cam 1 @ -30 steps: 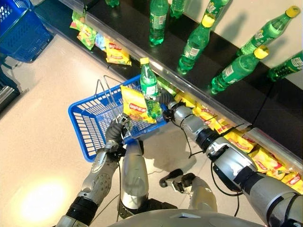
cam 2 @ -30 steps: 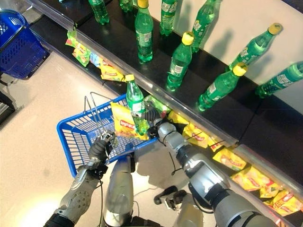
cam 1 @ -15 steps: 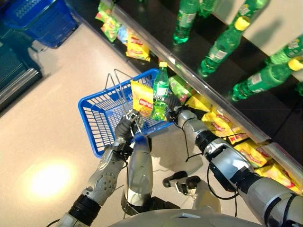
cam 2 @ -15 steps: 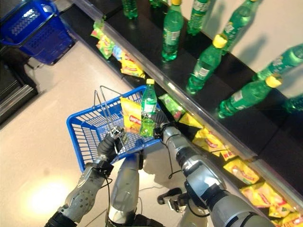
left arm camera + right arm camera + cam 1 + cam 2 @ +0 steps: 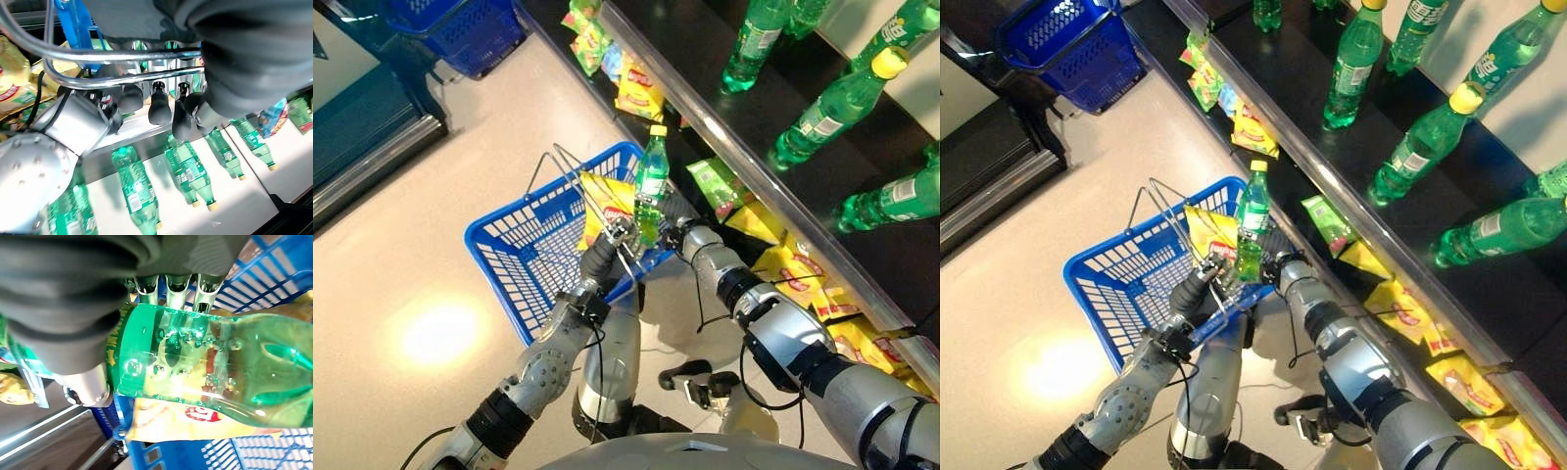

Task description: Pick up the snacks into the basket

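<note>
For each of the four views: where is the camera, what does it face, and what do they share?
Left eye view: head camera, looking down at the blue basket, both arms in view.
Right eye view: same scene, slightly offset.
Left wrist view: on the left wrist; left hand curled round the basket's wire handle.
Right wrist view: right hand gripping the green bottle.
Shared: bottle, basket, yellow snack bag.
</note>
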Tool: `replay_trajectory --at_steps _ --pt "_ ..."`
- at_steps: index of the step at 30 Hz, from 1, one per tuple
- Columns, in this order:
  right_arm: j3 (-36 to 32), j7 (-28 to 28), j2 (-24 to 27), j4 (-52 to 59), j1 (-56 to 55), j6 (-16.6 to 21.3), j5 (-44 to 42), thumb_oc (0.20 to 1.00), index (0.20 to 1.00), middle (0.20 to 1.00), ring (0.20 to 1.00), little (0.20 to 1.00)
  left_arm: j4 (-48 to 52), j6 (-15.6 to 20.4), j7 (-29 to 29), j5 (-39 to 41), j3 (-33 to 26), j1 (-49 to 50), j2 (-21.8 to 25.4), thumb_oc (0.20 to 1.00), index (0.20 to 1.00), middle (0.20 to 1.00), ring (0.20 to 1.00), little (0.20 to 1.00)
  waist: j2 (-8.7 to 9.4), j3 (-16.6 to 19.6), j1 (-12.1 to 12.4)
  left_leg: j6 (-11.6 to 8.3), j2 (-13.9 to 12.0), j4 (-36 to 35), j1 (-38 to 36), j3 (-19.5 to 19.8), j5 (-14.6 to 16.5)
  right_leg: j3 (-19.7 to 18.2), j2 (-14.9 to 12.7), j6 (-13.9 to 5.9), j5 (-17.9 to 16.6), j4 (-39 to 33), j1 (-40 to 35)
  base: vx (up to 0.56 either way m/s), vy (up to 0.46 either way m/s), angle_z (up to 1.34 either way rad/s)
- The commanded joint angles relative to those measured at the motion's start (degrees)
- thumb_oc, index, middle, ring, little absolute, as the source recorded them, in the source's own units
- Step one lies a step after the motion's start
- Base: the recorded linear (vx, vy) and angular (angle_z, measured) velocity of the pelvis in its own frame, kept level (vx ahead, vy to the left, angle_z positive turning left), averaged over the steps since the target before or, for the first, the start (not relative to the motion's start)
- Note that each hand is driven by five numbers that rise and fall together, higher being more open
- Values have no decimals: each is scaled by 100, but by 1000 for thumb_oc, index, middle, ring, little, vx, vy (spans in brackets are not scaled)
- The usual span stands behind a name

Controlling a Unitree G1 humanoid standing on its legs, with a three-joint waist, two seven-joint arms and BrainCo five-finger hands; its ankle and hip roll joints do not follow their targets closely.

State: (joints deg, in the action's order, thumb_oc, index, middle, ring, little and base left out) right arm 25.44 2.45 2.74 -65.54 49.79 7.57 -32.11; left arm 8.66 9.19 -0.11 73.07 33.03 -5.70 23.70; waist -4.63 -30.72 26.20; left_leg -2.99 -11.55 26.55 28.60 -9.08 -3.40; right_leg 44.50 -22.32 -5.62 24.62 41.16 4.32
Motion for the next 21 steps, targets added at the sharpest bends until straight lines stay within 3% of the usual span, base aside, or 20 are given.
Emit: replay_trajectory --at_steps 1,6,18,21 --pt "-20 -186 -311 79 359 380 411 200 200 200 200 200 1593 130 -644 -135 511 -604 -368 200 200 200 200 200 -531 409 159 -114 -378 526 266 21 340 -46 -161 -189 -1193 -264 547 -34 28 3" --pt "554 -439 -387 58 100 239 1190 200 200 200 200 200 1549 47 -748 -150 662 -709 -401 200 200 200 200 200 -538 441 192 -103 -337 444 287 43 285 -25 -177 -203 -1239 -293 552 -9 18 5" --pt "861 -774 -411 163 -90 169 1220 200 200 200 200 200 1486 -16 -854 -104 753 -781 -409 200 200 200 200 200 -448 482 157 -72 -305 439 256 15 301 -118 -220 -231 -1319 -332 560 -3 20 1" --pt "1095 -757 -339 172 -29 185 1710 200 200 200 200 200 1486 -13 -872 -122 760 -790 -388 200 200 200 200 200 -399 497 119 -71 -292 409 231 -1 299 -138 -230 -242 -1342 -341 550 2 23 0"
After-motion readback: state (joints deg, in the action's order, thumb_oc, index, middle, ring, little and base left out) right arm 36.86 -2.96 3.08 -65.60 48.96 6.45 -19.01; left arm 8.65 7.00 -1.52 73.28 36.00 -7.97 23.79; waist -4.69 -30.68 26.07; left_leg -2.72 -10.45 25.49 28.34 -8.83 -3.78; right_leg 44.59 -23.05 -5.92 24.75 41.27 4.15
